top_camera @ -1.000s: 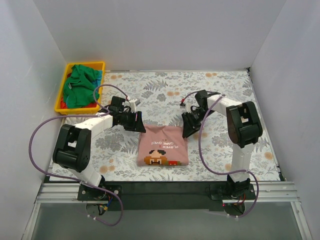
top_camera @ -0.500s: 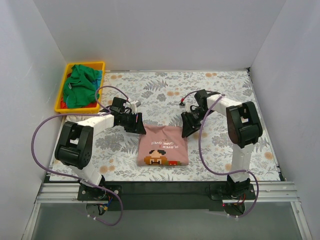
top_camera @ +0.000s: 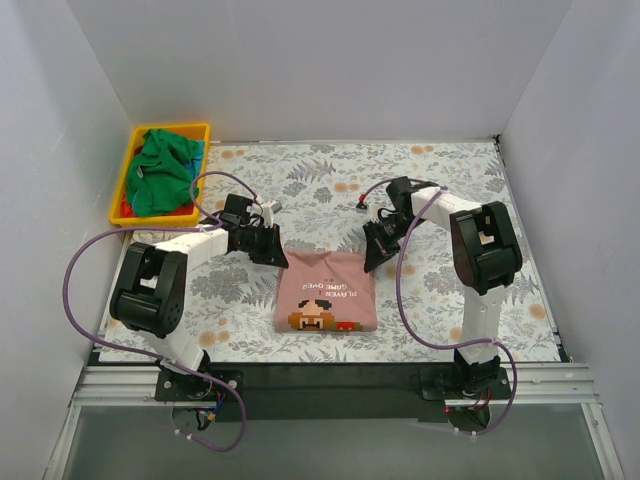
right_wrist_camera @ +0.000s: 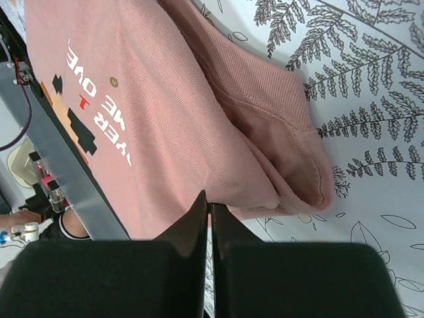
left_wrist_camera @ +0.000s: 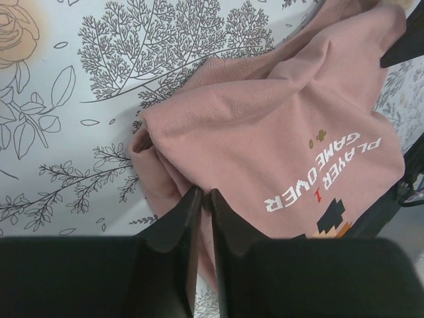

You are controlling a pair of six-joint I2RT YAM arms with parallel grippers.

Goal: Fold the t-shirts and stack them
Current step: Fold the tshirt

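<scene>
The dusty-pink t-shirt (top_camera: 325, 290) lies folded into a rectangle at the table's middle front, print side up. My left gripper (top_camera: 278, 255) is at its far left corner, jaws shut on a fold of pink fabric (left_wrist_camera: 278, 152); the tips (left_wrist_camera: 202, 193) pinch the edge. My right gripper (top_camera: 372, 262) is at the far right corner, shut on the shirt's folded edge (right_wrist_camera: 165, 112), with its tips (right_wrist_camera: 209, 202) at the hem. A green t-shirt (top_camera: 160, 170) lies crumpled in the bin over some red fabric (top_camera: 125, 210).
The yellow plastic bin (top_camera: 172, 128) stands at the far left corner. The floral table cover (top_camera: 450, 180) spans the table. White walls close in the left, back and right. A black rail runs along the near edge.
Both grippers have shifted only slightly at the pink shirt's far corners, the right one a little to the left. The shirt lies as before.
</scene>
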